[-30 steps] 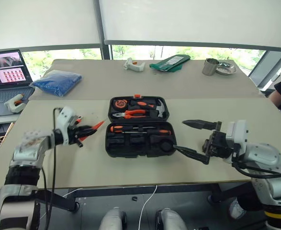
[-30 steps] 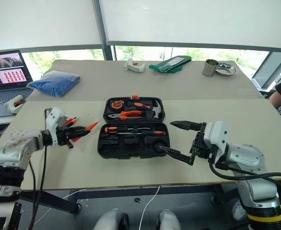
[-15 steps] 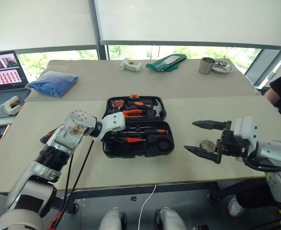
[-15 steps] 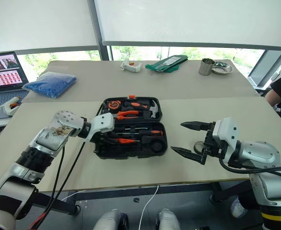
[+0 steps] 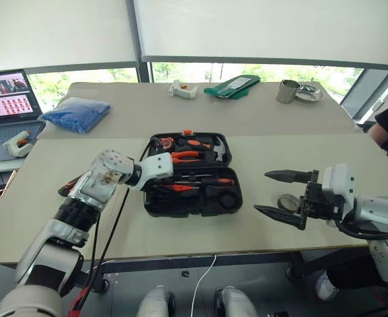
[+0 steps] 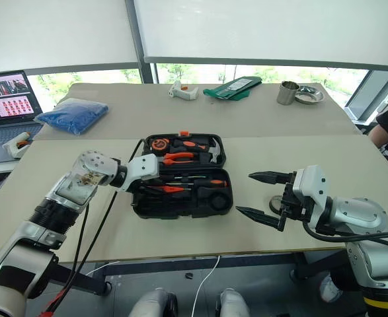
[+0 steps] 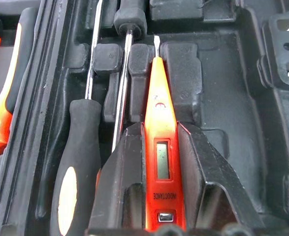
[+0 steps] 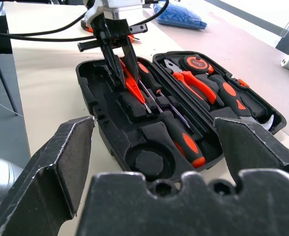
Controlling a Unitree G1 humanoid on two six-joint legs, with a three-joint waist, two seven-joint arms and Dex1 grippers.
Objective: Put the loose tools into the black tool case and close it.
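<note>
Left gripper (image 7: 156, 162) clamps the slim orange tester screwdriver (image 7: 160, 147) inside the open black plastic tool case (image 5: 192, 201), centre frame.
Tester label is partly legible, reads roughly "INDUCTANCE"; the left wrist view shows it and a small grey display, with a black-and-orange-handled screwdriver (image 7: 75, 162) slotted beside it. Right gripper (image 5: 278, 195) hangs with its jaws spread wide, empty, lower right, above the small grey tape roll (image 5: 287, 201) on the beige table (image 5: 352, 162). Table bare along the case's front edge.
</note>
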